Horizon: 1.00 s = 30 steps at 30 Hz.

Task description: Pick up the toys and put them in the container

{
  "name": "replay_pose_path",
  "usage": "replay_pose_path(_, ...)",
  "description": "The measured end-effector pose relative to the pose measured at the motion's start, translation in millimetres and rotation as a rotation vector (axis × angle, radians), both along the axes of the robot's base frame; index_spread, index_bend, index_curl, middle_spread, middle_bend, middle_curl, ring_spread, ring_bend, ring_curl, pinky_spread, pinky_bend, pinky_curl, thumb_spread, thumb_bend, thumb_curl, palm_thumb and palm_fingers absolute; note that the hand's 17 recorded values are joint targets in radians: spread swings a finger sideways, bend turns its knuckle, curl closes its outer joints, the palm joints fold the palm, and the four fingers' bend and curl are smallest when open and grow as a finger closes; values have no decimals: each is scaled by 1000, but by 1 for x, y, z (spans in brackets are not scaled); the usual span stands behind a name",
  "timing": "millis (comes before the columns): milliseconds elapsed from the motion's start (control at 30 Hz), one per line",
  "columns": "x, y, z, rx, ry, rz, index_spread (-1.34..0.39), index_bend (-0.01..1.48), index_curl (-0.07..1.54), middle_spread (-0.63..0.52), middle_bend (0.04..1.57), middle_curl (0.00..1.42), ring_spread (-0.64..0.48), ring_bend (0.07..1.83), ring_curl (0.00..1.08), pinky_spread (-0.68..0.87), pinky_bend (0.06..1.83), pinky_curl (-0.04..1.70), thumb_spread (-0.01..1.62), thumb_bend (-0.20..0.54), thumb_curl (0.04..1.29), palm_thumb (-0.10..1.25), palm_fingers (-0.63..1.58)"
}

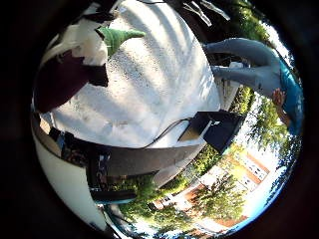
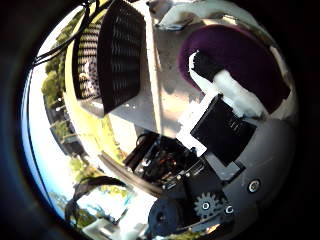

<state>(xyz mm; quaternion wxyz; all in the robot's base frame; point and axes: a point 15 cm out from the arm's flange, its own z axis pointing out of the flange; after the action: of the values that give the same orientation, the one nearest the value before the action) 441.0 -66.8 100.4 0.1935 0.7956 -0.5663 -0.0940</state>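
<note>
A dark purple toy [image 2: 245, 50] fills much of the right thumb side palm view, close to the palm. My right hand [image 2: 225, 120] has its white and black fingers [image 2: 212, 72] curled over it. In the right little finger side palm view the same toy [image 1: 58, 82] shows dark maroon against the hand's white parts [image 1: 88, 45], above the white table [image 1: 150, 90]. A black mesh container [image 2: 110, 55] stands on the table, away from the hand. A green pointed thing [image 1: 120, 38] shows past the fingers; I cannot tell what it is.
A black box [image 1: 215, 125] sits by the table's edge. Dark gear lies below the table [image 2: 160, 160]. Trees and buildings surround the table.
</note>
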Motion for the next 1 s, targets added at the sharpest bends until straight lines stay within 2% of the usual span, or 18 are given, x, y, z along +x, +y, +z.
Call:
replay_pose_path(267,-36,41,124,147,-26,14,-1070,623,572,-253,1215,1039,-143,1393,897,156,1591,757,1114,-11,723,1013,840)
replay_pose_path(533,-60,126,206,244,-136,164,-1153,642,764,-240,1278,1077,-151,1456,918,135,1634,810,1127,-12,768,991,761)
replay_pose_path(667,-70,181,219,301,-150,238,-1187,632,879,-234,1307,1087,-152,1490,922,128,1653,833,1131,-13,789,983,729)
replay_pose_path(767,-67,223,226,324,-164,269,-1204,621,949,-229,1322,1090,-151,1510,920,124,1661,844,1132,-12,801,979,714)
replay_pose_path(1000,-22,302,182,308,-133,289,-1234,590,1113,-219,1354,1091,-148,1548,912,119,1678,868,1134,-14,825,969,683)
